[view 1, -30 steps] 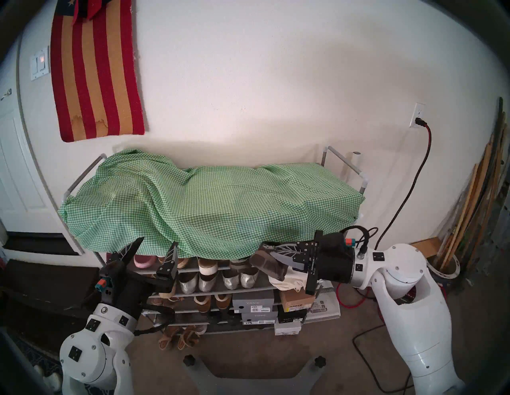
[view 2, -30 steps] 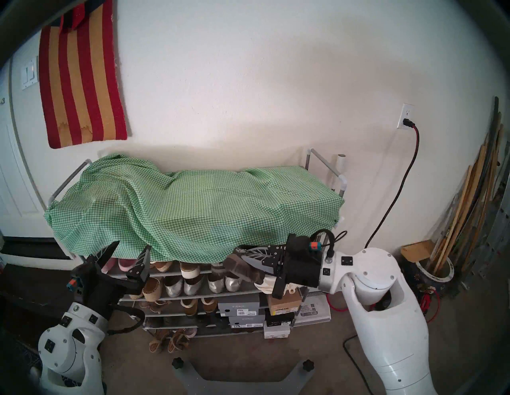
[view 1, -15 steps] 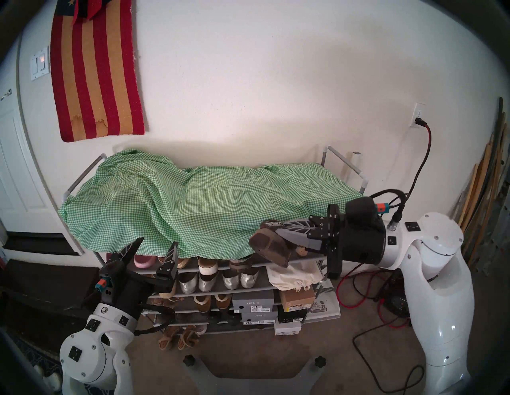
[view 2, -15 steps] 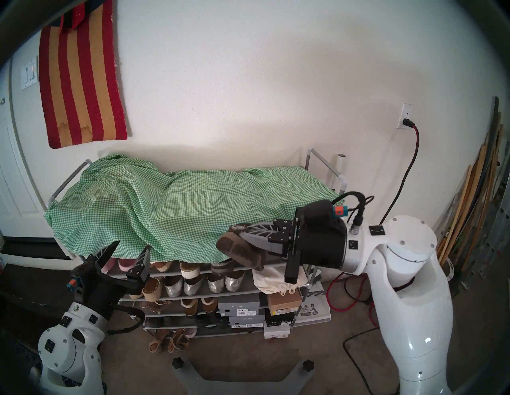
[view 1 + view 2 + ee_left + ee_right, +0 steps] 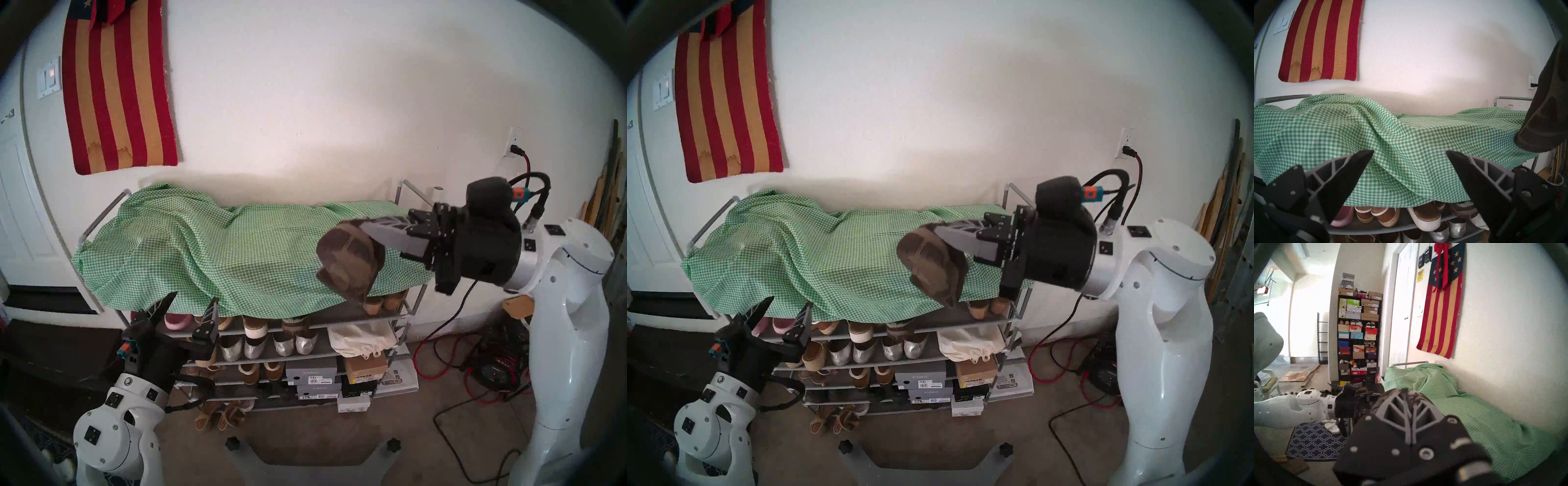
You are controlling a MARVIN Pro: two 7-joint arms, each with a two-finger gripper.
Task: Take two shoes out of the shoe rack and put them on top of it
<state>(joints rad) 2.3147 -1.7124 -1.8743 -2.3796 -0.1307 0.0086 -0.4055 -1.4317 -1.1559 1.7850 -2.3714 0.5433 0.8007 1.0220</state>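
My right gripper [image 5: 368, 228] is shut on a dark brown clog [image 5: 349, 261], held in the air over the right end of the shoe rack [image 5: 424, 201]. Its treaded sole faces the head cameras and its lower end hangs past the front edge of the green gingham cloth [image 5: 237, 251]. The left wrist view catches this clog [image 5: 1546, 110] at its right edge. A second dark brown shoe [image 5: 1463, 209] with a pale frayed edge sits on the upper shelf under the cloth's hem. My left gripper [image 5: 195, 297] stands open and empty before the cloth's front left edge.
Lower shelves hold silver flats [image 5: 251, 346], tan sandals, a cream bag [image 5: 359, 339] and shoe boxes [image 5: 312, 373]. Red and black cables [image 5: 441, 353] lie on the floor to the right. The wall is close behind the rack. My base [image 5: 305, 454] stands in front.
My right arm has lifted the clog from shelf height in front of the rack up and to the right, over the cloth's right end, turning its sole towards me. The left arm has not moved.
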